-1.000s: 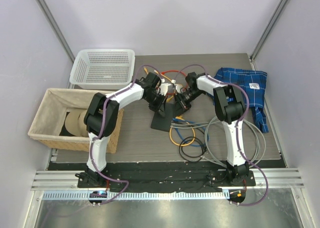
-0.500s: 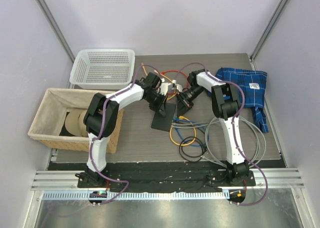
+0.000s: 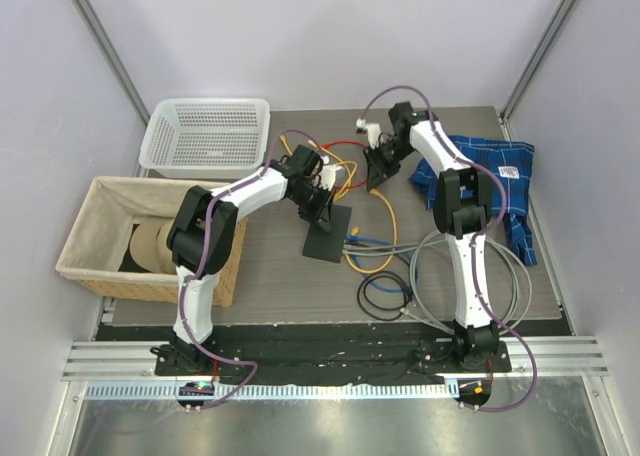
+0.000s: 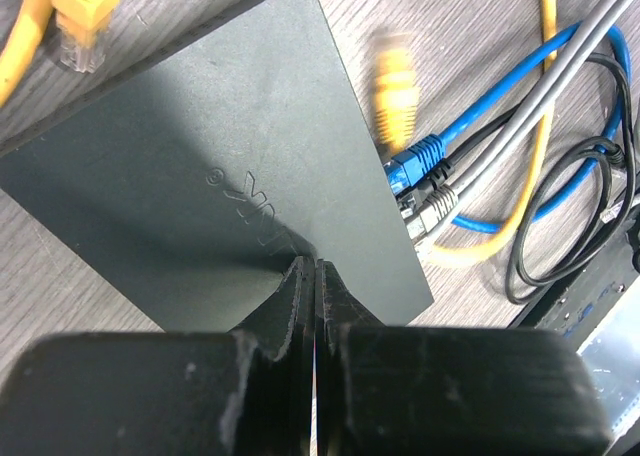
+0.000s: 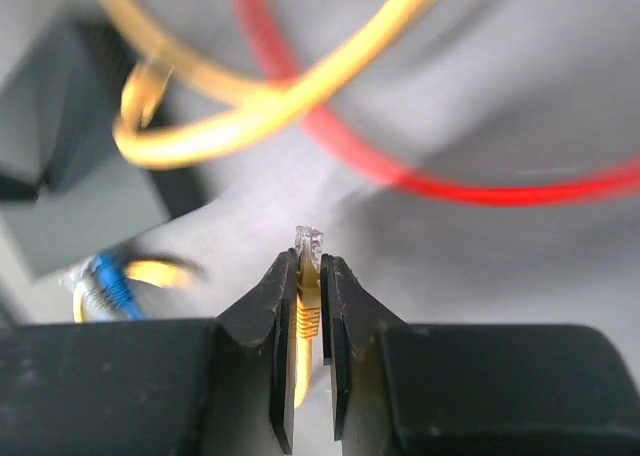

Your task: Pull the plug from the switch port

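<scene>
Pulled back from the switch (image 3: 330,234) toward the far side, the right fingers (image 5: 283,291) pinch the yellow plug (image 5: 308,242), which is free of its port. The left fingers (image 4: 292,291) are closed together and empty, their tips pressing on the switch at mid-table, where a blue plug (image 4: 418,162) sits in a port.

Tangled cables (image 4: 500,116) crowd the socket edge of the switch (image 4: 220,146); bare table (image 3: 270,276) lies open toward the basket (image 3: 160,286).
</scene>
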`<state>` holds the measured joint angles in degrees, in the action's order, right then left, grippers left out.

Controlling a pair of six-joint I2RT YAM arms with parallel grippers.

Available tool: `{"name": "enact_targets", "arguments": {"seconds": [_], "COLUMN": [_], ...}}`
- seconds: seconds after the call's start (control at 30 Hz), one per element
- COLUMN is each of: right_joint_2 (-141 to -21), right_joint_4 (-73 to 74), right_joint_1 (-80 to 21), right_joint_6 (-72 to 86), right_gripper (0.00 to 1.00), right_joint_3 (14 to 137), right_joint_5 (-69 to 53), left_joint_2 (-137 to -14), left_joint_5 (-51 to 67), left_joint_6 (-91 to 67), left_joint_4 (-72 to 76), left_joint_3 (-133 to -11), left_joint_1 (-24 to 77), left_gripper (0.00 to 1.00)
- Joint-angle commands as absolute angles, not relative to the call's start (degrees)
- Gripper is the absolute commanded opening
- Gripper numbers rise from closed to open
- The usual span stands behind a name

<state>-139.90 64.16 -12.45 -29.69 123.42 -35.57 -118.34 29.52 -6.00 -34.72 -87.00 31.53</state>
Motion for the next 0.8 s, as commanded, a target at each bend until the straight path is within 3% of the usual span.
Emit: {"name": "enact_targets", "arguments": {"seconds": [0.0, 0.33, 0.47, 0.57, 0.77], "right_joint_2": [-133.7, -125.9, -123.4, -120.7, -117.7], "right_joint_4": [53.0, 32.8, 32.4, 32.3, 27.0], "right_joint_1": [-10.5, -10.5, -10.7, -12.5, -13.8], "right_joint_6": [-24.1, -14.2, -16.0, -22.2, -24.0], "right_gripper": [0.01, 0.01, 0.01, 0.01, 0.01], "right_joint_3": [137.4, 141.9, 142.8, 138.2, 129.6], "right_joint_5": [-29.2, -25.7, -34.0, -31.8, -28.6], "left_joint_2": [-119.9, -114.7, -110.9, -109.4, -108.1], "left_joint_5": [20.5, 24.8, 28.3, 26.4, 26.3], "left_joint_6": [-3.7, -3.9, -3.7, -3.2, -2.8], "left_joint_4": [-35.9, -36.3, -36.8, -36.7, -36.9], "left_joint_3": [-84.9, -86.0, -86.1, -86.0, -85.8], "left_joint_1": [30.3, 29.9, 29.7, 29.7, 29.2], "left_gripper": [0.00, 0.03, 0.37, 0.44, 0.45]}}
